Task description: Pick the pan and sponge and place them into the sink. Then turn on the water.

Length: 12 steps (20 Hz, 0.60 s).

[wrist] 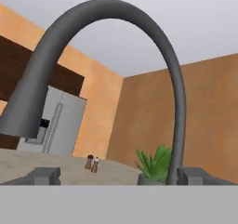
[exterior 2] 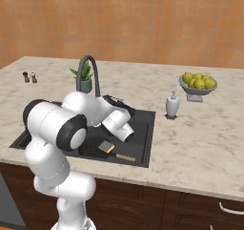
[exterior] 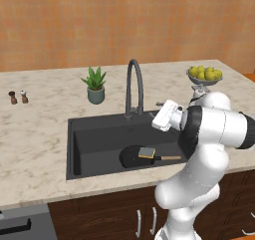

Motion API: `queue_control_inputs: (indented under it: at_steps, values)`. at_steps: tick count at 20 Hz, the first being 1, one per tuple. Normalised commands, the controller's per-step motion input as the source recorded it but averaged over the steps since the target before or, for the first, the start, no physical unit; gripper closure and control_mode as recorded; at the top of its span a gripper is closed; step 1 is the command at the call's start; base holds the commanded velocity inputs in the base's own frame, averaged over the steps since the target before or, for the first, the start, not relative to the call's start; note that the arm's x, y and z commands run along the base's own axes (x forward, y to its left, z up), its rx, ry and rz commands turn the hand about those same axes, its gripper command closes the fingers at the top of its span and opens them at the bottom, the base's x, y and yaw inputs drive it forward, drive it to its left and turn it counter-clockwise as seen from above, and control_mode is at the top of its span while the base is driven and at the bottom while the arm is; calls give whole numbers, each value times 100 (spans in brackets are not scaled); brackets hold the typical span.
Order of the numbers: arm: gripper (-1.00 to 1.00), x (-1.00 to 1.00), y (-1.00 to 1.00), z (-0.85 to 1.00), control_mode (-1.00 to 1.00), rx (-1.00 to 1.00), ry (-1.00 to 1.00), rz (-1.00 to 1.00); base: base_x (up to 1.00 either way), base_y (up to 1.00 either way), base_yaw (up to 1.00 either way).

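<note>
On the left of the bench (exterior: 35, 129) two small shakers (exterior: 17, 97) are seen, then a potted plant (exterior: 95, 86). In the sink (exterior: 94, 134) the pan (exterior: 133, 157) is laid flat on the basin floor, its handle pointed right, and the sponge (exterior: 147, 152) is rested on the pan's right part, touching it. Both placing steps are judged done; the water is what remains, and no stream is seen below the faucet (exterior: 134, 84).

The gripper (wrist: 118, 174) is held just right of the faucet's base, low beside the neck. In the hand view the jaws are set wide, with nothing between them. Whether a lever stands at the base cannot be told for certain, though a small pale stub is glimpsed there in the left base view. For the step to be done well, the handle should be approached level, contacted with one fingertip rather than clamped, and pushed in a slow arc, so that the neck is not struck.

Further right, a soap dispenser (exterior 2: 172, 105) and a bowl of lemons (exterior 2: 199, 83) are stood on the bench. No brand, label or readable writing is found on anything.
</note>
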Motion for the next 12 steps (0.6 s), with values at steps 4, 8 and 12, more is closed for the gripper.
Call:
queue_control_inputs:
  at_steps: [4, 8, 12]
  values:
    - [-100, 49, -5, 0, -100, 8, 0, 0, 0, 0, 0]
    - [-100, 50, 0, 0, -100, 2, 1, 0, 0, 0, 0]
    - [-100, 53, 0, 0, -100, 0, 4, 0, 0, 0, 0]
